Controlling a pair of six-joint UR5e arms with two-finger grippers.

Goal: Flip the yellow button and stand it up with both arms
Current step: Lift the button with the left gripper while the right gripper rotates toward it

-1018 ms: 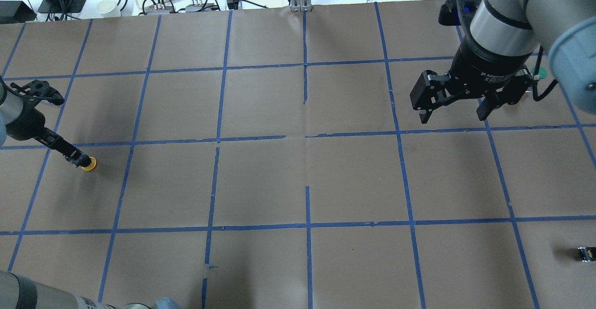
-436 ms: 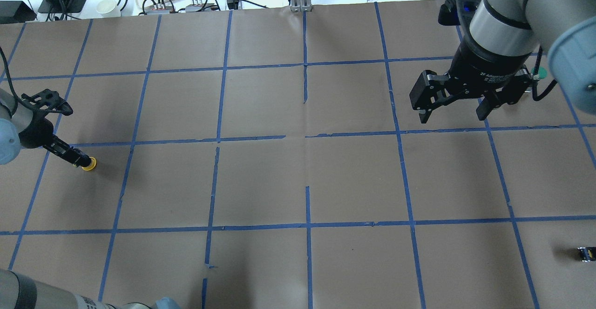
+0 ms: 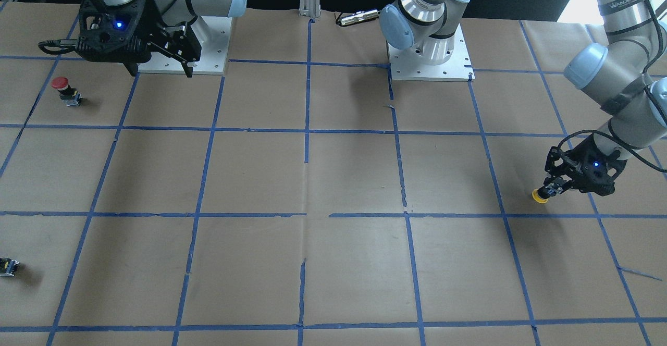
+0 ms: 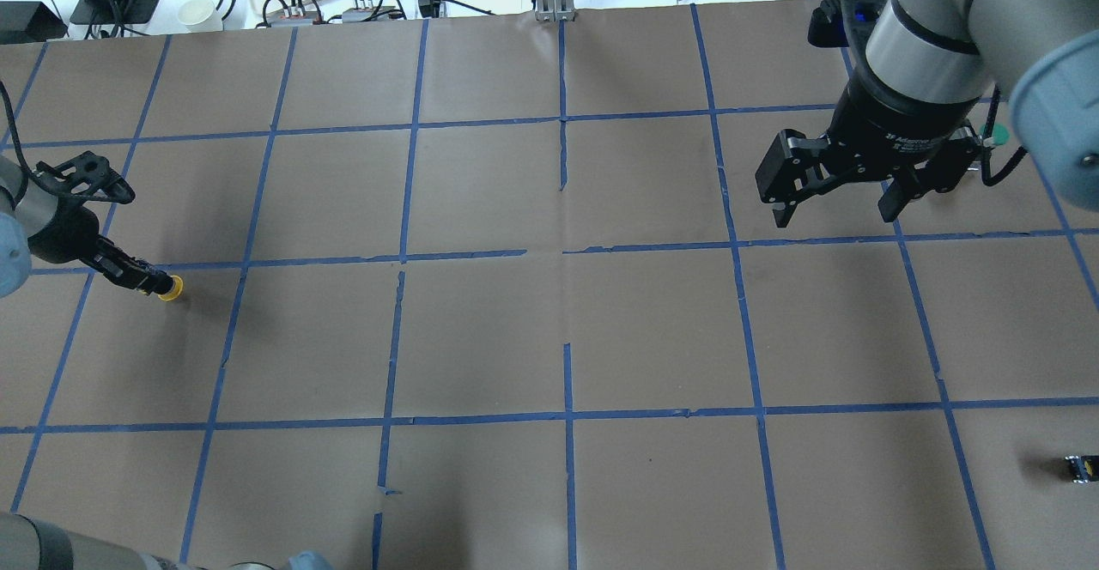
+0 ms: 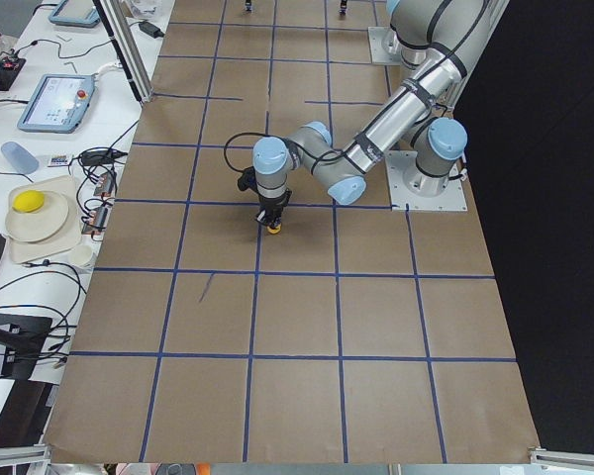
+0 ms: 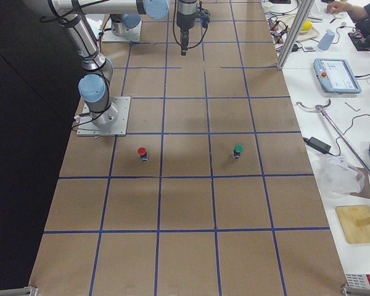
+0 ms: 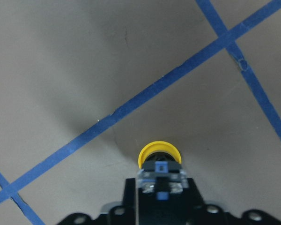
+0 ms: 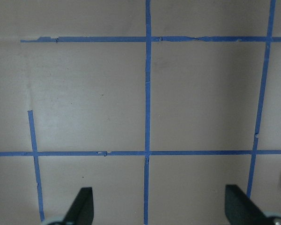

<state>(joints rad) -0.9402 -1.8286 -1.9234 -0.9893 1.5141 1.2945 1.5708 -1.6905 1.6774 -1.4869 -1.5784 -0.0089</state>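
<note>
Left gripper (image 4: 146, 280): closed narrow on the grey-and-black body of the yellow button (image 4: 172, 288), low at 9 o'clock of the surface in the overhead view. The grip takes the body, likely so that the cap stays free for turning.
Surface (image 4: 601, 338): brown paper in a blue tape grid; the squares between the two grippers are bare, so nothing blocks a meeting in the middle.
Right gripper (image 4: 833, 209): jaws spread wide and holding nothing, raised at 2 o'clock, well apart from the button. It looks parked, ready as the second holder when the button needs regrasping.
Yellow button: tilted, cap leading down and toward 3 o'clock; the wrist view shows only the cap rim past the gripper. Whether the cap touches the paper I cannot tell. Judged mid-flip, not yet standing.
Red button (image 3: 62, 88): upright at 10 o'clock in the front view, near the right gripper, not wanted.
Green button (image 6: 238, 150): upright about two squares from it, partly under the right arm.
Dark part (image 4: 1079, 467): the red button's body, at 4 o'clock by the edge, out of the way.
</note>
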